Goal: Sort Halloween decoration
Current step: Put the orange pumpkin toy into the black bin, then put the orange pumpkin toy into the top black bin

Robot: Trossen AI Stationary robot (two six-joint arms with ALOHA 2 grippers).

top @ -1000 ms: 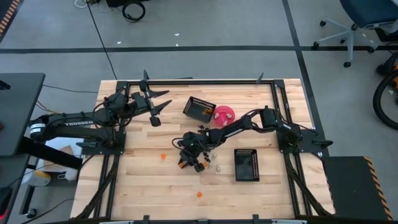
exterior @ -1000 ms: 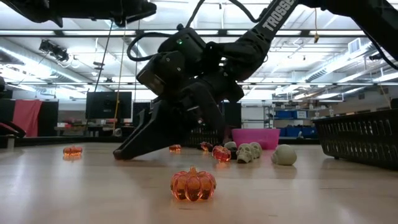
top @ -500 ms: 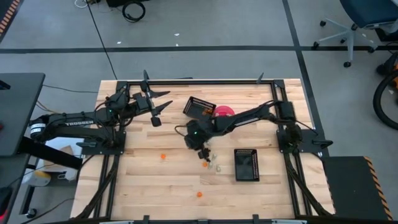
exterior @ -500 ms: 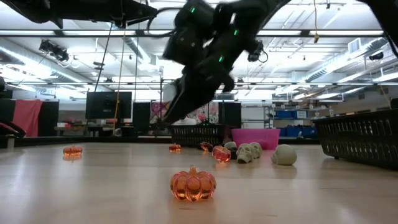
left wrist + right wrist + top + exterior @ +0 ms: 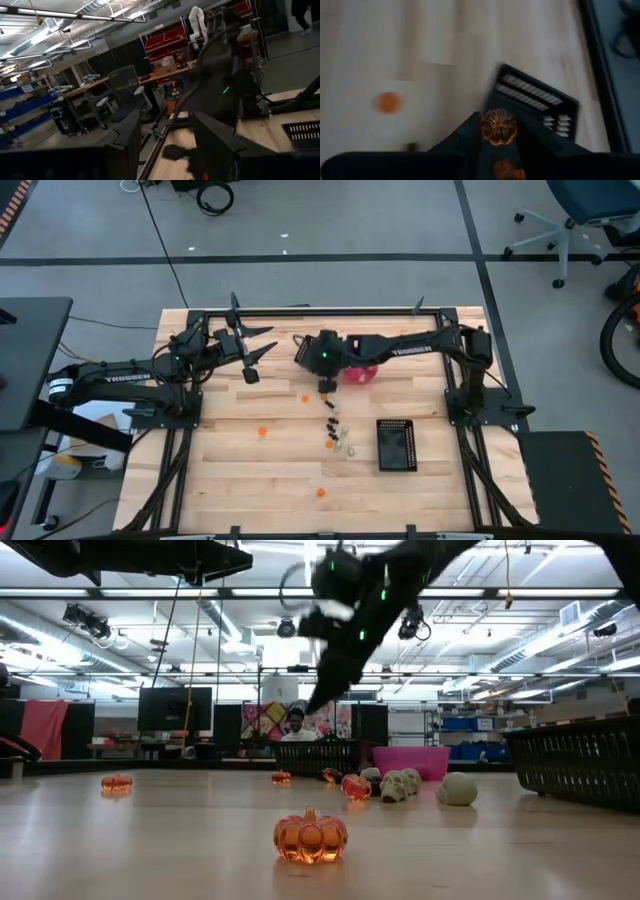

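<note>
Here the right gripper point(image 5: 499, 131) pinches a round orange pumpkin point(image 5: 498, 126), ribbed top facing the wrist camera.

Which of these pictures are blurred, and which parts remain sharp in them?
Right wrist view: the table and the black basket are smeared, while the orange pumpkin in the right tool is sharp. Low view: the right arm overhead is blurred, the near pumpkin crisp. Left wrist view: generally soft and dim.

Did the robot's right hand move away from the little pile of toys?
Yes. The right gripper, shut on an orange pumpkin, went from the trinket pile toward the back mesh basket.
</note>
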